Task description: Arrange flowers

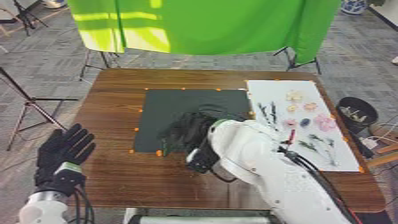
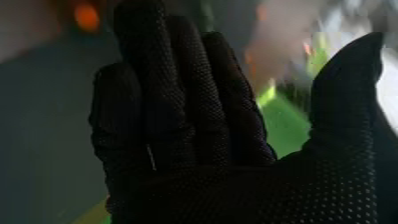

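Flowers (image 1: pixel 324 123) lie on the right while my right hand (image 1: pixel 188 132) is over the black sheet (image 1: pixel 162 102)

In the head view, the flowers are on the white sheet (image 1: pixel 266 87) along the right side of the brown table (image 1: pixel 111 107). A pale yellow bloom (image 1: pixel 295 95) lies toward the far end, with pink ones nearer and a small dark blue piece (image 1: pixel 305 122) among them. Dark stems (image 1: pixel 265 112) lie left of the blooms; leafy sprigs (image 1: pixel 308 145) lie at the near part of the sheet. My right hand is over the black sheet, left of the white one, and its outline is blurred here. My left hand (image 1: pixel 59 156) is at the table's near left, fingers straight and slightly spread. Green cloth (image 1: pixel 213 30) hangs beyond the far edge.

In the right wrist view, I have the fingers of my right hand (image 2: pixel 200 150) straight and close together, the thumb well apart from them. Behind are blurred patches of green and orange; I cannot tell what they belong to.
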